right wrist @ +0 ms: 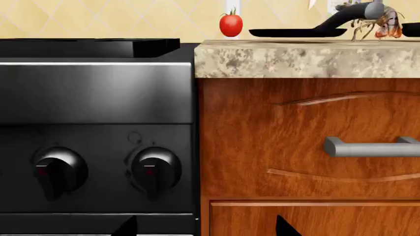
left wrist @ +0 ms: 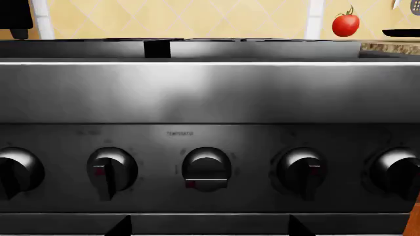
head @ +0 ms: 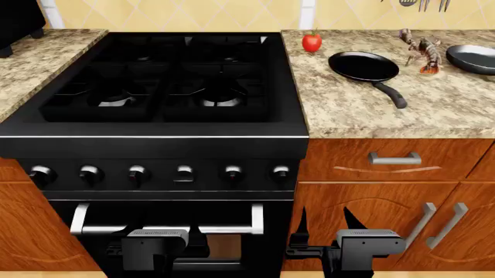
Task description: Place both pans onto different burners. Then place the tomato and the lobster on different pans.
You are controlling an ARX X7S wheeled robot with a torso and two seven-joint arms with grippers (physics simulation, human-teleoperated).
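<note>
Two pans, the matte black pan [head: 363, 65] and the grey pan [head: 472, 58], lie on the tabletop [head: 363, 110] at 3 o'clock of the stove [head: 155, 87]; one tomato [head: 312, 41] at 10 o'clock of the black pan, one lobster [head: 421, 51] between the pans. Four burners, all bare. Right gripper [head: 323, 223] fingers spread, empty; left gripper [head: 159, 246]: empty. Judged best: raise the right arm and grasp the black handle squarely.

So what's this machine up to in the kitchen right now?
Nothing is being handled yet. Both grippers, left and right, hang low in front of the oven and cupboards, holding nothing; the right one is open. On the counter right of the stove sit a tomato, a black pan, a lobster and a second pan at the edge of view. The burners have nothing on them.
</note>
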